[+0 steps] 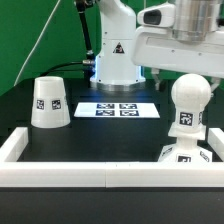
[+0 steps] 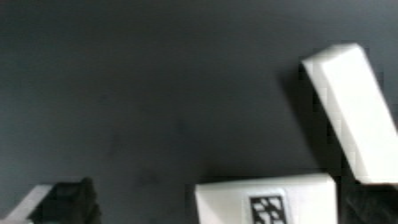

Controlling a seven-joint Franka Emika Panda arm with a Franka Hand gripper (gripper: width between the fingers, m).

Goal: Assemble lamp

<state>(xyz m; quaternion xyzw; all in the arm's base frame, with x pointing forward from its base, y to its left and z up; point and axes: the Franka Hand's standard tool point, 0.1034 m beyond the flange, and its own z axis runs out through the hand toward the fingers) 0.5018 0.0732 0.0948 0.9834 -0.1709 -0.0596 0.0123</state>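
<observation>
The white round-headed bulb [image 1: 187, 100] stands upright on the stepped base [image 1: 186, 156] at the exterior view's right, by the corner of the white frame. My gripper [image 1: 190, 68] hangs behind the bulb's head, and nothing shows between its jaws. The tapered shade [image 1: 50, 103] stands alone at the exterior view's left, wide end down. In the wrist view a white tagged lamp part [image 2: 267, 203] shows at the picture's edge. One dark finger [image 2: 63, 202] stands well apart from it. The gripper [image 2: 187, 208] looks open. The other finger shows at the bottom right corner.
The marker board [image 1: 120, 109] lies flat in front of the white robot pedestal [image 1: 115, 55]. A low white frame [image 1: 60, 170] bounds the black table on the near side and both ends. A stretch of it shows in the wrist view [image 2: 356, 105].
</observation>
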